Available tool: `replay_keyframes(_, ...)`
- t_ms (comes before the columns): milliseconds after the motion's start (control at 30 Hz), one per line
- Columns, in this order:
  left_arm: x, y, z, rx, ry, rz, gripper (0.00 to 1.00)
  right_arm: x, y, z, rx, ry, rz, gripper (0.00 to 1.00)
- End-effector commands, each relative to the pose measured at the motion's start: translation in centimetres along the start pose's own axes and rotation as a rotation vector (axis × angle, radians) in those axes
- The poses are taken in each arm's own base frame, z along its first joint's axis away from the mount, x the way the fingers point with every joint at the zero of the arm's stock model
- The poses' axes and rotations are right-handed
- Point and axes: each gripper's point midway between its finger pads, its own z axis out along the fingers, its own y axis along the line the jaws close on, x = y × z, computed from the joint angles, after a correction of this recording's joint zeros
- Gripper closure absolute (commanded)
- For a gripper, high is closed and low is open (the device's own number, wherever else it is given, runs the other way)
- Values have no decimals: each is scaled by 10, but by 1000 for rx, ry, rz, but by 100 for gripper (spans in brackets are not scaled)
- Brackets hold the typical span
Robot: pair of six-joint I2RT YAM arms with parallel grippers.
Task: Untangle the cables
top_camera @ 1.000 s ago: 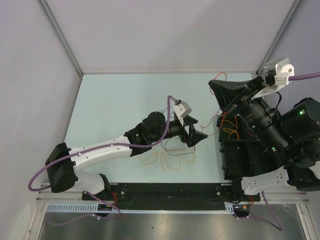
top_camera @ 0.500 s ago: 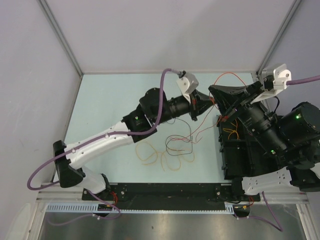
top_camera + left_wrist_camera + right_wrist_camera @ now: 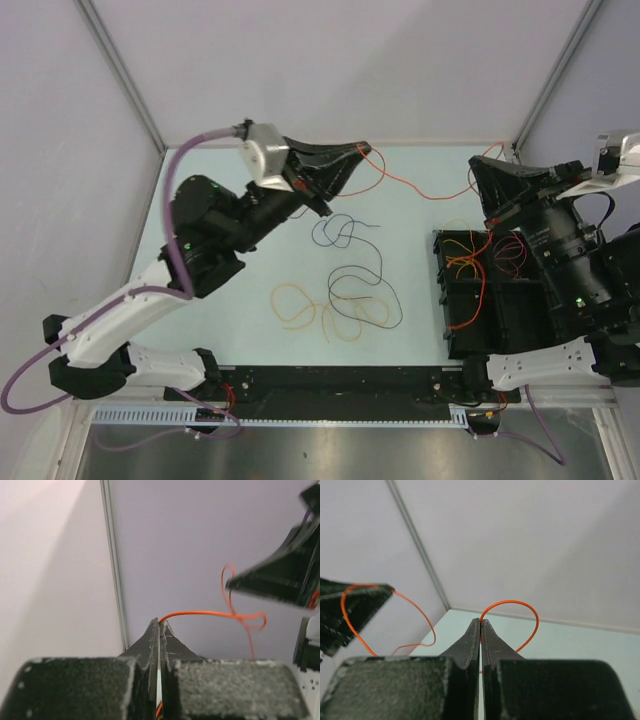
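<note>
Left arm is up high at the back left. The left fingers [image 3: 362,150] are pressed together on the red cable [image 3: 405,188] partway along; the wrist view confirms it, red cable [image 3: 200,613] coming out right at the shut tips of the left fingers [image 3: 156,630].

On the table [image 3: 230,220]:
- yellow cable [image 3: 297,306] lies in loose loops at the near side
- blue cable [image 3: 338,232] sits further back, a small curl on its own
- black cable [image 3: 362,290] lies in big loops, crossing the yellow at its near end

The red cable hangs in the air between both arms, clear of the pile. The right fingers [image 3: 478,166] are closed on another part of it, not the end; in the right wrist view the red cable [image 3: 510,601] arches out of the shut right fingers [image 3: 477,630].

I'd call it partway done: red looks freed, blue looks mostly apart, yellow and black are yet to be separated. The black bin [image 3: 470,340] at far right holds orange and red wires [image 3: 462,265], possibly ones already sorted.

Hard to tell:
- whether the blue tail touches the black
- whether the small red twist near the right fingers in the left wrist view is a knot or just a kink
- much of the bin, which the right arm covers
- the table, which neither wrist view shows much of
</note>
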Motion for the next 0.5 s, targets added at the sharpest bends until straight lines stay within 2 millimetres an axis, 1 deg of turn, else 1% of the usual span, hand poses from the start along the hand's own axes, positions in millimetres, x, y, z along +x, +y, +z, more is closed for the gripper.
replay_keyframes(0,102,-9,10,14,189,-37,100,-22,-36,-3,181,-31,23,100)
replay_keyframes(33,108,-18,11,48,196,-83,100,-25,-40,-4,202,-34,27,100)
replay_keyframes(67,117,-21,12,58,208,-95,100,-27,-45,-5,224,-33,21,100)
replay_keyframes(100,120,-24,15,68,210,-105,100,-27,-53,-7,254,-24,-3,100)
replay_keyframes(133,132,-28,18,80,232,-121,100,-27,-55,-8,265,-24,0,100)
replay_keyframes(200,137,-31,23,95,238,-133,100,-25,-61,-11,278,-17,-10,100)
replay_keyframes(233,148,-34,26,102,257,-152,100,-25,-65,-13,288,-23,15,100)
replay_keyframes(333,156,-43,31,135,262,-196,100,-22,-77,-20,330,-12,24,100)
replay_keyframes(367,166,-47,34,154,278,-212,100,-17,-79,-21,339,-5,19,100)
replay_keyframes(433,172,-54,37,178,280,-250,100,-12,-85,-24,360,6,21,100)
replay_keyframes(467,181,-59,40,198,290,-264,100,-7,-88,-27,365,10,28,100)
